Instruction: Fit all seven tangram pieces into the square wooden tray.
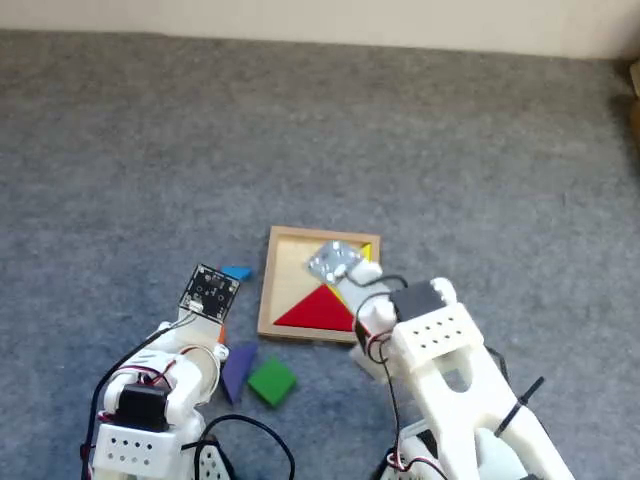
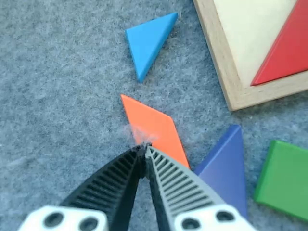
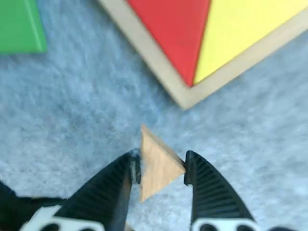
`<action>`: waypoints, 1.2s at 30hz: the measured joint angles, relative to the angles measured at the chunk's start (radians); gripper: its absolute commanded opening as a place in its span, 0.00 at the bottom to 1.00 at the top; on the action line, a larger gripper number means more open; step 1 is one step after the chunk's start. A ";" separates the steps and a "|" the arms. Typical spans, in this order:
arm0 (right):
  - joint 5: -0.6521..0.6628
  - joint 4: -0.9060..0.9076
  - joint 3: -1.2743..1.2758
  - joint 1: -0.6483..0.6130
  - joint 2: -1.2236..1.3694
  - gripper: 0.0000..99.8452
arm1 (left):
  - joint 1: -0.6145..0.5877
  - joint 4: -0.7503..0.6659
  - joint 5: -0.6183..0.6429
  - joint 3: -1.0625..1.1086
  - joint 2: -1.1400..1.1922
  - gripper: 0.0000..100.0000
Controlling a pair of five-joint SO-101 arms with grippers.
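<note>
The square wooden tray [image 1: 268, 300] holds a red triangle [image 1: 318, 310] and a yellow triangle [image 3: 250, 29]. My right gripper [image 3: 160, 169] is shut on a plain wooden triangle [image 3: 156, 163], just off the tray corner [image 3: 185, 98] where red and yellow meet. My left gripper [image 2: 144, 147] is shut with nothing in it, its tips touching the edge of an orange parallelogram [image 2: 155, 129] on the carpet. Around it lie a light blue triangle [image 2: 148, 41], a dark blue triangle [image 2: 224, 168] and a green square [image 2: 284, 178].
Grey carpet covers the whole floor. Part of the right arm [image 1: 440, 340] hangs over the tray's right side and hides some of its inside. The loose pieces lie left of and below the tray in the high view.
</note>
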 measured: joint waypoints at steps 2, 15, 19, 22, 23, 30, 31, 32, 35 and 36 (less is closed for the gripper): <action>0.000 0.005 -0.058 0.000 0.000 0.10 | 0.000 0.000 0.000 0.000 0.000 0.00; -0.359 -0.064 -0.520 -0.158 0.390 0.10 | 0.000 0.000 0.000 0.000 0.000 0.00; -0.508 -0.069 -0.683 -0.173 0.555 0.10 | 0.000 0.000 0.000 0.000 0.000 0.00; -0.637 -0.071 -0.755 -0.181 0.637 0.11 | 0.000 0.000 0.000 0.000 0.000 0.00; -0.677 -0.071 -0.773 -0.187 0.658 0.11 | 0.000 0.000 0.000 0.000 0.000 0.00; -0.845 -0.138 -0.798 -0.250 0.766 0.11 | 0.000 0.000 0.000 0.000 0.000 0.00; -0.870 -0.160 -0.798 -0.256 0.778 0.11 | 0.000 0.000 0.000 0.000 0.000 0.00; -0.888 -0.176 -0.798 -0.262 0.790 0.11 | 0.000 0.000 0.000 0.000 0.000 0.00; -0.916 -0.199 -0.798 -0.276 0.825 0.11 | 0.000 0.000 0.000 0.000 0.000 0.00; -0.921 -0.203 -0.798 -0.282 0.835 0.11 | 0.000 0.000 0.000 0.000 0.000 0.00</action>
